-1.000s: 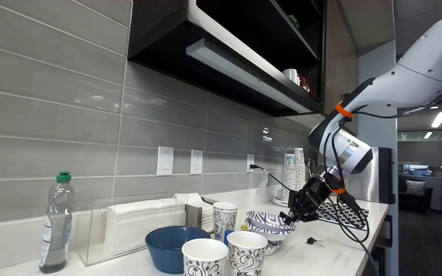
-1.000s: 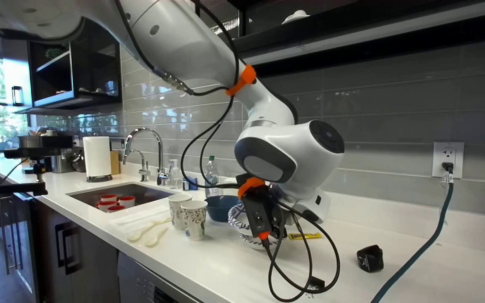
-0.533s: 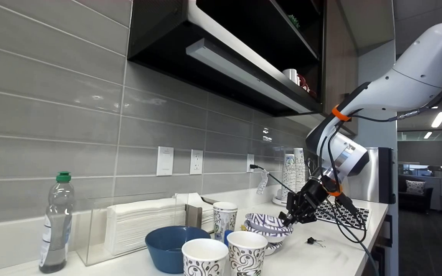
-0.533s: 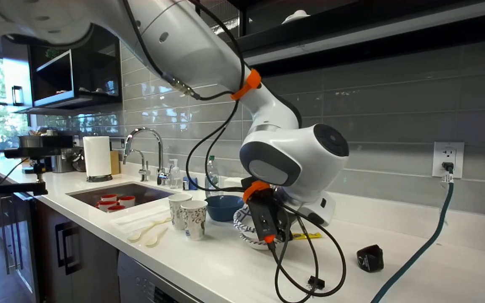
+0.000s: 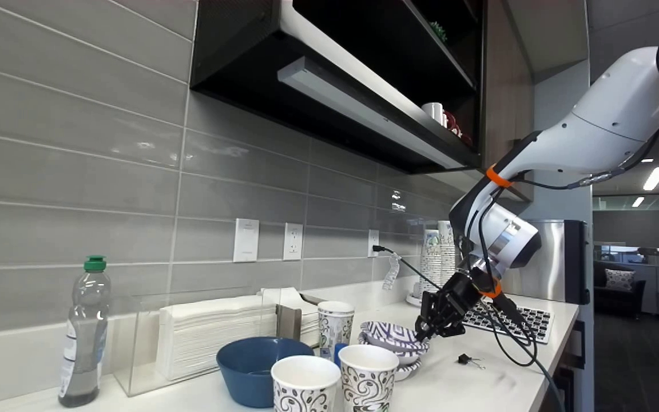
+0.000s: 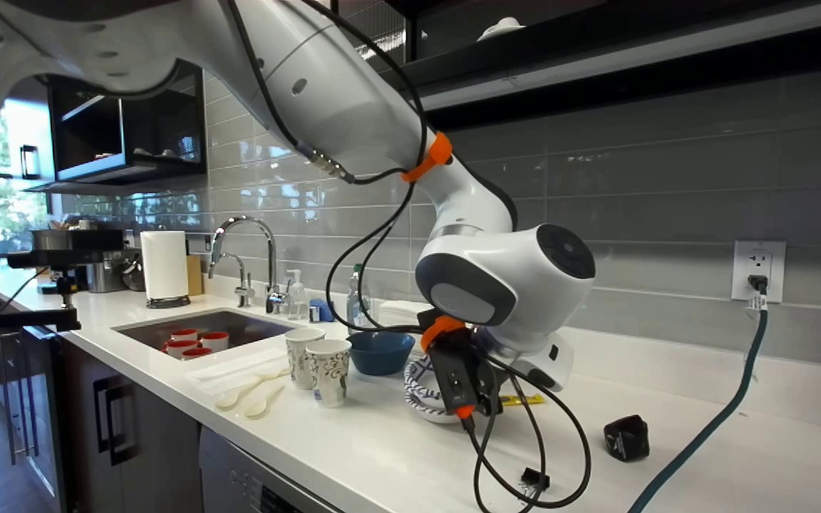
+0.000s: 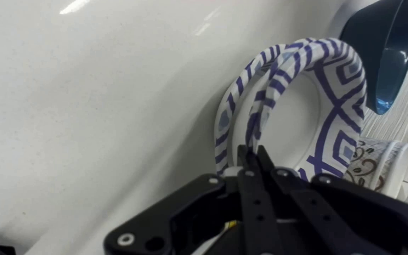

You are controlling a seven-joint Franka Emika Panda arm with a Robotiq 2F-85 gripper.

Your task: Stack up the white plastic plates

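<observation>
The white plastic plates have dark blue patterning. An upper plate (image 7: 335, 106) is tilted over a lower plate (image 7: 224, 120) in the wrist view. The upper one's rim looks doubled, so two may be nested there. My gripper (image 7: 255, 152) is shut on the upper plate's near rim. In an exterior view the upper plate (image 5: 389, 333) is close above the lower plate (image 5: 408, 371), with my gripper (image 5: 423, 333) at its right edge. In an exterior view the plates (image 6: 421, 381) are partly hidden behind the hand; the fingertips are hidden there. I cannot tell whether the plates touch.
A blue bowl (image 5: 255, 366) and patterned paper cups (image 5: 306, 383) stand beside the plates. A napkin holder (image 5: 215, 335) is behind. A yellow packet (image 6: 522, 400), a black clip (image 5: 464, 359) and a black packet (image 6: 626, 437) lie on the counter. Cables hang from the wrist.
My gripper has moved with the upper plate, toward the bowl side and slightly down in an exterior view. The upper plate now sits lower over the lower one. The grip stays shut.
</observation>
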